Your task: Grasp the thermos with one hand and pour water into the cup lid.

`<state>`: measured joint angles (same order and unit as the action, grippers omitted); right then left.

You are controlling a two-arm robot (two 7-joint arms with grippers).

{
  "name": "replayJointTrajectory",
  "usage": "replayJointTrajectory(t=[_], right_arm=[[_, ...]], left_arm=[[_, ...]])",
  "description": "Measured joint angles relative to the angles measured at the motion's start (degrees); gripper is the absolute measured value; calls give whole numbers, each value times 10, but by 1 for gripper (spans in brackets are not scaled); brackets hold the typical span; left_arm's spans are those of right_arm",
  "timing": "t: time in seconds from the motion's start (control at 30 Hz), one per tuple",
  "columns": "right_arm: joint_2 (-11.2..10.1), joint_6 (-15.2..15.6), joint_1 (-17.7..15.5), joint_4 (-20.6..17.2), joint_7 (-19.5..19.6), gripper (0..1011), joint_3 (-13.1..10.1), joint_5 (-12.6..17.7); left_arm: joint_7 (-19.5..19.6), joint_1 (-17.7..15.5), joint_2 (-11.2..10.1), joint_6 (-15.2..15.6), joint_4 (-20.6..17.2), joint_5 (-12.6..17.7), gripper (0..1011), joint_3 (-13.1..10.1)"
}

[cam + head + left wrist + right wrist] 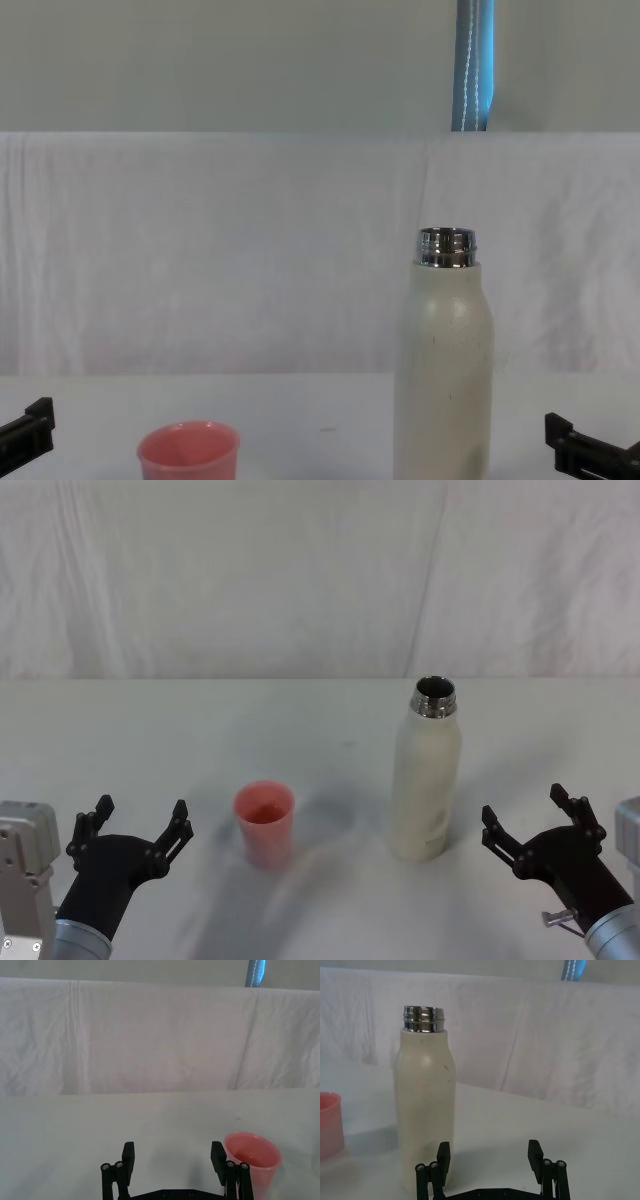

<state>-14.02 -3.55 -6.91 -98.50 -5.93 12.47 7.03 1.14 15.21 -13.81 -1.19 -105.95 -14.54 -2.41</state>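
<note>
The cream-white thermos (427, 777) stands upright right of the table's middle, its steel neck open at the top; it also rises in the chest view (443, 362) and the right wrist view (425, 1105). The pink cup lid (265, 823) stands upright to its left, apart from it, also seen in the chest view (188, 452) and left wrist view (251, 1161). My left gripper (135, 835) is open near the front left, just left of the cup lid. My right gripper (535, 823) is open at the front right, a short way right of the thermos, holding nothing.
The white table (320, 720) runs back to a white cloth backdrop (300, 570). A blue strip (474, 65) hangs behind the cloth. Bare table lies between the cup lid and thermos and behind both.
</note>
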Motion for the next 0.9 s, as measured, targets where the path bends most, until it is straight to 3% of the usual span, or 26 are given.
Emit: replayJointTrajectory(t=[0.33, 0.9], right_arm=[[28, -1, -26, -26, 65, 1001, 23, -28], [32, -1, -30, -30, 74, 1001, 26, -33]], left_arm=[[0, 0, 0, 0, 0, 0, 1001, 0], [0, 0, 0, 0, 0, 0, 1001, 0]])
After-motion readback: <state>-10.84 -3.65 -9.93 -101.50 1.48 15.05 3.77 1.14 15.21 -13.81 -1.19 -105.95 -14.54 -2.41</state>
